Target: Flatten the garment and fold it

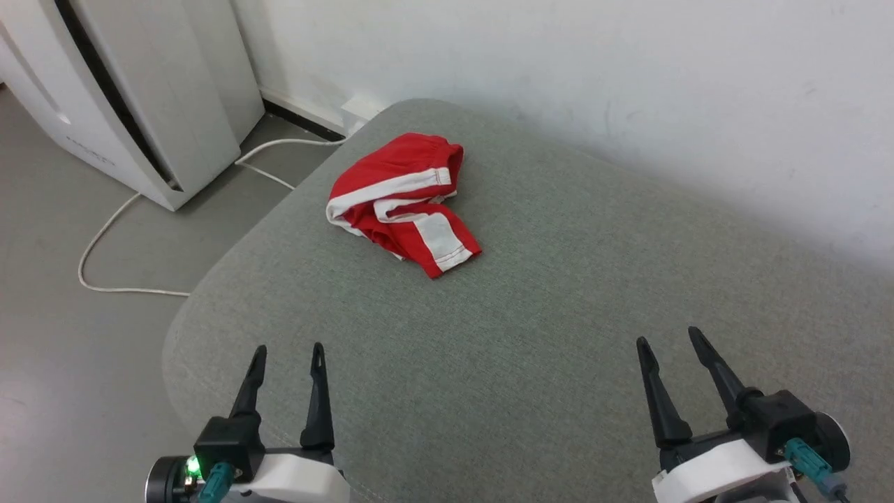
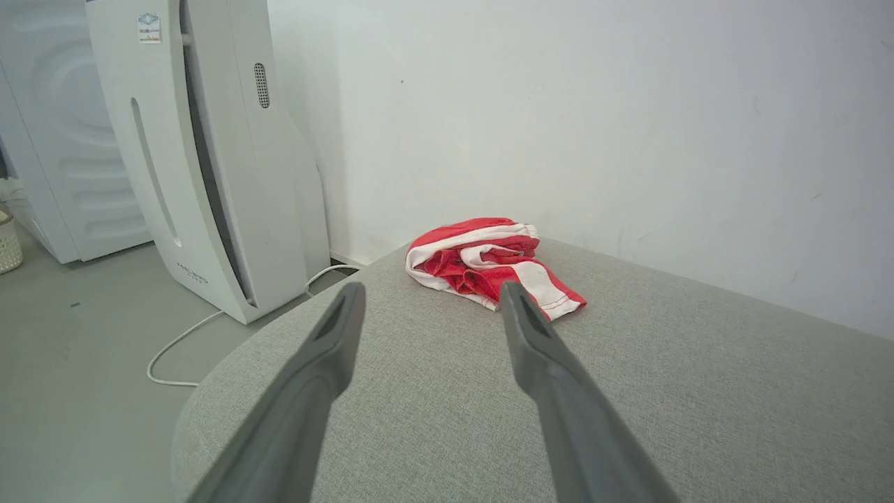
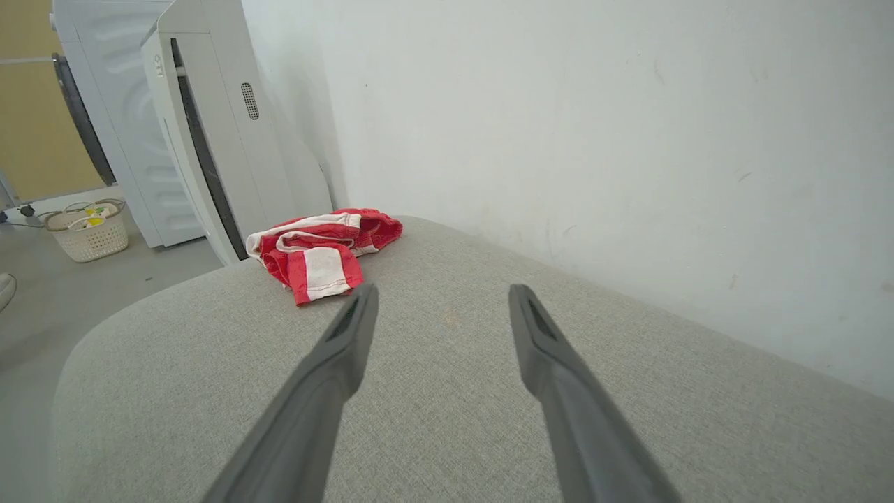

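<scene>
Garment, a pair of red soft-fabric shorts with wide white stripes (image 1: 401, 202): crumpled into a heap, not yet flattened. Lies on the far left part of the broad grey woven-fabric cushion (image 1: 545, 328), close to its rounded left edge and a little short of the white wall.

Runs slantwise in the head view, with the bunched red bulk at the far end and one white-striped leg end pointing down and to the right, toward the robot's right side.

Left gripper (image 1: 288, 347): long dark fingers spread wide, nothing between them. Hovers over the near left edge of the cushion, well apart from the heap. In the left wrist view (image 2: 431, 286), looks almost straight at the shorts (image 2: 489, 262), which sit ahead and slightly right of centre.

Right gripper (image 1: 667, 335): likewise wide open and empty, over the near right side of the cushion. In the right wrist view (image 3: 443, 286), finds the shorts (image 3: 321, 244) ahead and off to the left, beyond the left finger.

Nearer arm, judged from this: the left, by a clear margin. Likely calls for a forward reach by the left toward the bunched far end, and a longer reach across to the left by the right toward the striped leg end, so as to draw the heap out along its slant.
</scene>
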